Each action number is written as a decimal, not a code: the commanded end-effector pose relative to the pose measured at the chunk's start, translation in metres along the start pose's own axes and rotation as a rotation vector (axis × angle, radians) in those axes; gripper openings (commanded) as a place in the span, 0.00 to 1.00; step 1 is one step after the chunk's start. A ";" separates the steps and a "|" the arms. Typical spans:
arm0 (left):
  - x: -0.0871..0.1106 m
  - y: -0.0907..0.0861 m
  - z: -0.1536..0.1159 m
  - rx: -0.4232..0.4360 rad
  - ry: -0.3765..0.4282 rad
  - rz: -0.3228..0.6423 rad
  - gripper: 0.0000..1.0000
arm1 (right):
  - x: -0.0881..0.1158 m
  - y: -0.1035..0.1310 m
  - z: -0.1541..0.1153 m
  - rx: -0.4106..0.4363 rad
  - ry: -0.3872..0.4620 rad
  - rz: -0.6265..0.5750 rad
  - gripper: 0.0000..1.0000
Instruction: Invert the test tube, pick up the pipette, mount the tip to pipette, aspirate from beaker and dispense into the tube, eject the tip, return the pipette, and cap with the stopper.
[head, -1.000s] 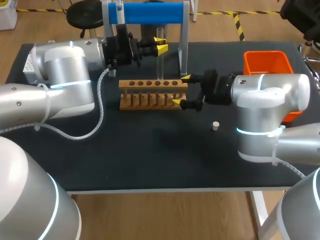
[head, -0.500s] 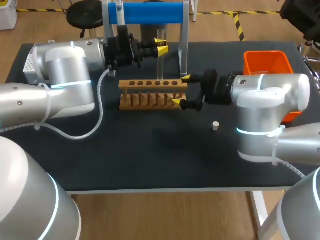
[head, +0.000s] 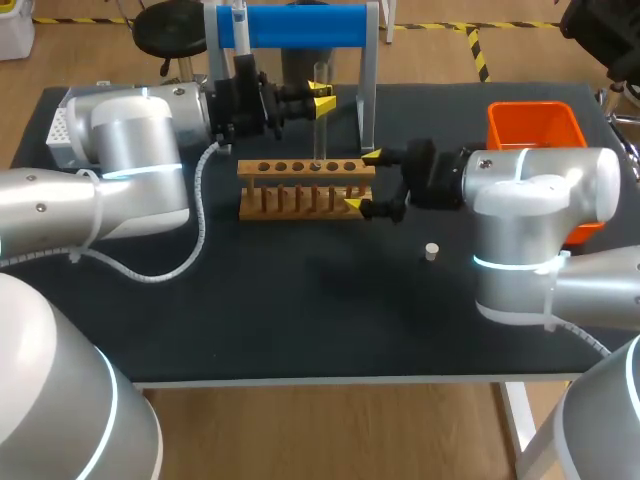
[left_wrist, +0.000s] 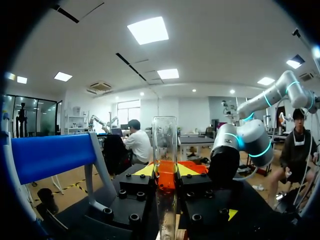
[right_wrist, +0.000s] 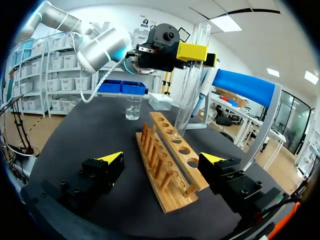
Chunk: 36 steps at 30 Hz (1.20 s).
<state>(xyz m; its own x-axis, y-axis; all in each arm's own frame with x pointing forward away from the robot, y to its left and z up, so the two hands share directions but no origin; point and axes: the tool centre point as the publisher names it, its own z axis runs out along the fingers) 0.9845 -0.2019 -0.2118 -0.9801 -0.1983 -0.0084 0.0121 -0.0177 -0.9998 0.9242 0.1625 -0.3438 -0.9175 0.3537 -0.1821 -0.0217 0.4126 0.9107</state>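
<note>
The left gripper is clamped on the upper part of the test tube. The tube stands upright at twelve o'clock of the wooden rack, its lower end at one of the rack's holes. The right gripper is spread wide with nothing in it, one finger on either side of the rack's three o'clock end, and the stopper lies on the table at about four o'clock from the rack.

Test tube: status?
Left gripper shut on test tube, upright, lower end at a rack hole. Right gripper open, straddling rack end. Stopper loose on table, clear of both.
</note>
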 end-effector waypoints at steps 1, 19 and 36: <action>-0.003 0.004 0.001 0.005 0.008 -0.003 0.00 | 0.001 0.000 0.000 0.001 -0.003 0.000 1.00; -0.003 0.011 -0.002 -0.004 -0.003 -0.012 0.00 | 0.001 0.000 0.000 0.001 -0.003 0.000 1.00; -0.004 0.019 -0.003 -0.002 -0.008 -0.009 0.00 | 0.001 0.000 0.000 0.001 -0.003 0.000 1.00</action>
<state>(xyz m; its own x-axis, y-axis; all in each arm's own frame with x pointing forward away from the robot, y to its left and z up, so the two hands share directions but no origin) 0.9870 -0.1984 -0.2286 -0.9776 -0.2104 0.0016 0.0012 -0.0133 -0.9999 0.9242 0.1625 -0.3438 -0.9175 0.3537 -0.1821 -0.0217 0.4126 0.9107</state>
